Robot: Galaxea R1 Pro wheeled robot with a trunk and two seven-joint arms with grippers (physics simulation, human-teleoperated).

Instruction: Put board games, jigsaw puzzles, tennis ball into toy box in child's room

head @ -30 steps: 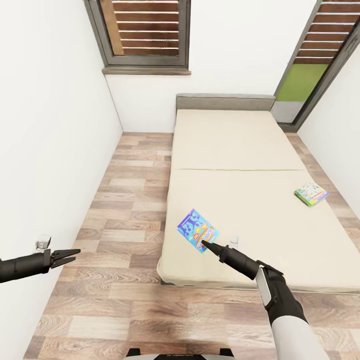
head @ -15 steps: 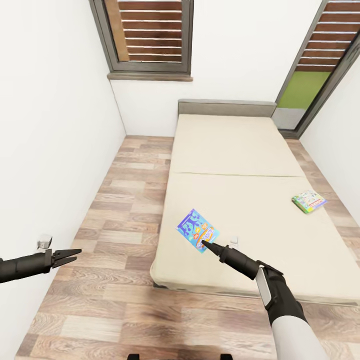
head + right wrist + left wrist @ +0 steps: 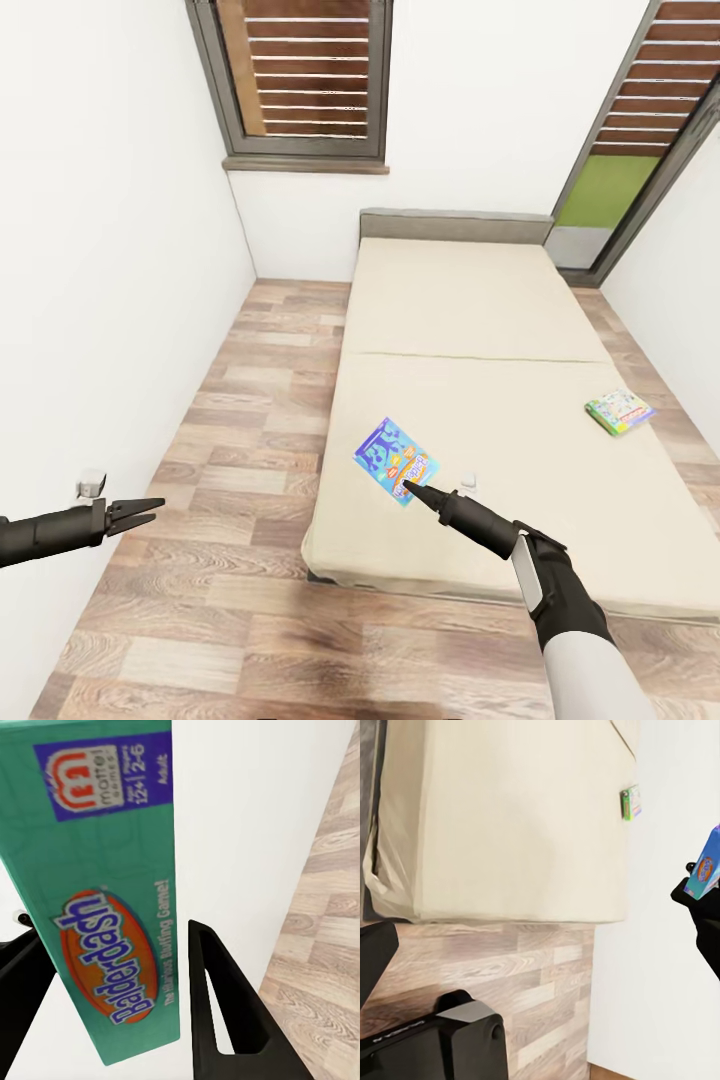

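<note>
My right gripper (image 3: 408,488) is shut on the blue Balderdash board game (image 3: 395,460) and holds it in the air above the near edge of the bed (image 3: 480,320). In the right wrist view the game's green side (image 3: 112,907) stands between the black fingers (image 3: 225,1012). The left wrist view shows the held game (image 3: 706,866) from afar. A second, green board game (image 3: 620,411) lies flat on the bed's right side, also seen in the left wrist view (image 3: 631,801). My left gripper (image 3: 152,508) hangs open over the floor by the left wall, holding nothing.
The beige bed fills the right half of the narrow room, headboard against the far wall. A strip of wooden floor (image 3: 260,420) runs between the bed and the white left wall (image 3: 100,250). A shuttered window (image 3: 305,75) is ahead, and a glazed door (image 3: 630,130) at the far right.
The whole picture has shifted, so the camera has moved: bed and window sit a little lower and farther in view. Both arms and the held game keep their places.
</note>
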